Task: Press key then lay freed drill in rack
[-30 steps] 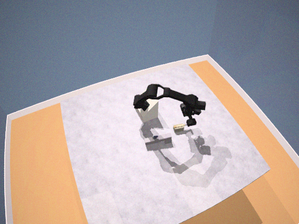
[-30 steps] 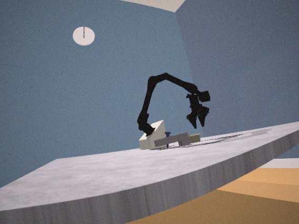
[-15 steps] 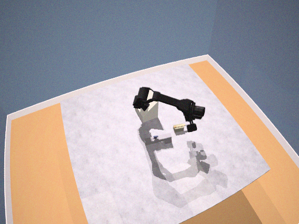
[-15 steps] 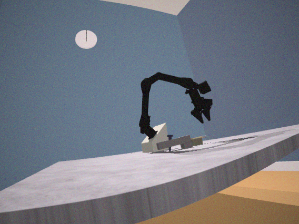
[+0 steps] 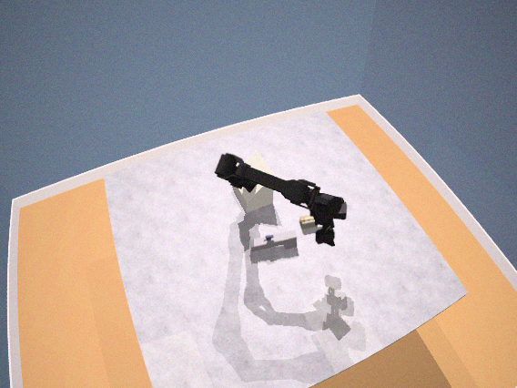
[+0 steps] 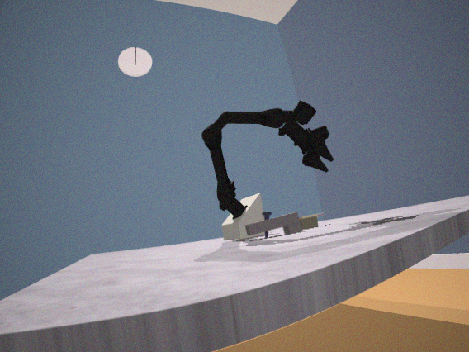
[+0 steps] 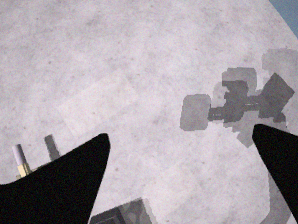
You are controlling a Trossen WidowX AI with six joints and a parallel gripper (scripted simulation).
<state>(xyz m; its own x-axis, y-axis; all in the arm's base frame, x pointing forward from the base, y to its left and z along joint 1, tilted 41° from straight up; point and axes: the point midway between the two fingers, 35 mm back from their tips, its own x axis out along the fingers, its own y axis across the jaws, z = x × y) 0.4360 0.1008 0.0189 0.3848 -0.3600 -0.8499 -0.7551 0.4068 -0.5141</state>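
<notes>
- A round white clock [image 6: 135, 68] is on the blue wall, far over on the left in the outside view.
- Next comes the pale, slanty block [image 5: 256, 202] [image 6: 232, 231] that the black arm [image 5: 273, 182] [image 6: 249, 117] stands on.
- The little blue key [image 5: 268, 237] [image 6: 267, 214] is next. It stands up at the long grey block [image 5: 288, 238] [image 6: 292, 222], with its flat top poking out above. I can't tell how far down it is pushed.
- Just to the right is the small tan rack [image 5: 308, 224] [image 6: 309, 221], sitting on the big pale table [image 5: 182, 228] [image 6: 186, 281] [image 7: 150, 50].
- The drill [image 7: 19, 154] looks like the pale round stick poking out of the rack. A black finger hides part of the rack up close.
- The gripper [image 5: 329, 243] [image 6: 329, 166] [image 7: 180, 135] is furthest right, high over the table and tipped. Its two fingers are wide apart with nothing between them, and it isn't touching the drill.
</notes>
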